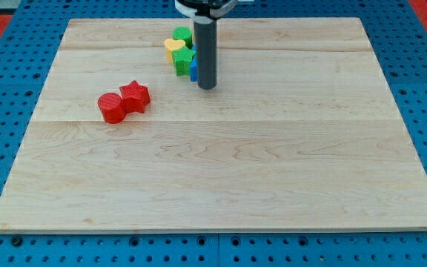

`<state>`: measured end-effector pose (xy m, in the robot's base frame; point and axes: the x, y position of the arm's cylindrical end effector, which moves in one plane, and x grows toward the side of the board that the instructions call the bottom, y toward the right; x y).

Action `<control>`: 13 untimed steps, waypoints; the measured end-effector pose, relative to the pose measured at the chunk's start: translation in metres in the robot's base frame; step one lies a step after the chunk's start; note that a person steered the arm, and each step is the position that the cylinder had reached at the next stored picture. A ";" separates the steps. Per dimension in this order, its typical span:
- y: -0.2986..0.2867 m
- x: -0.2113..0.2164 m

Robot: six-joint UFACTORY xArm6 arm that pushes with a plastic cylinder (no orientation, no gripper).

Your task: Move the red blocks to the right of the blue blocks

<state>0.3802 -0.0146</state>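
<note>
My tip [207, 87], grasping nothing, rests just right of a blue block [193, 72] clustered with green and yellow blocks, while the red cylinder [111, 107] touches the red star [135, 96] on the wooden board [273, 163].

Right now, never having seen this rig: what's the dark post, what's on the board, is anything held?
There is one camera view, looking down at a pale wooden board on a blue perforated base. The dark post is my arm's straight rod; it has no pincer, so nothing is held. It only pushes. My tip rests on the board at the right edge of a cluster: green block, yellow block, another green block, and a blue block mostly hidden behind the rod. At the view's left a red cylinder touches a red star-shaped block.
</note>
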 end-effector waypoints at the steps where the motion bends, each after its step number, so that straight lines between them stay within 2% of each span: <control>1: -0.024 0.062; 2: -0.096 0.091; 3: -0.139 0.091; 6: -0.143 0.050; 8: -0.179 0.065; 10: -0.191 0.027; 11: -0.189 0.023; 13: -0.139 0.023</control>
<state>0.4028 -0.1533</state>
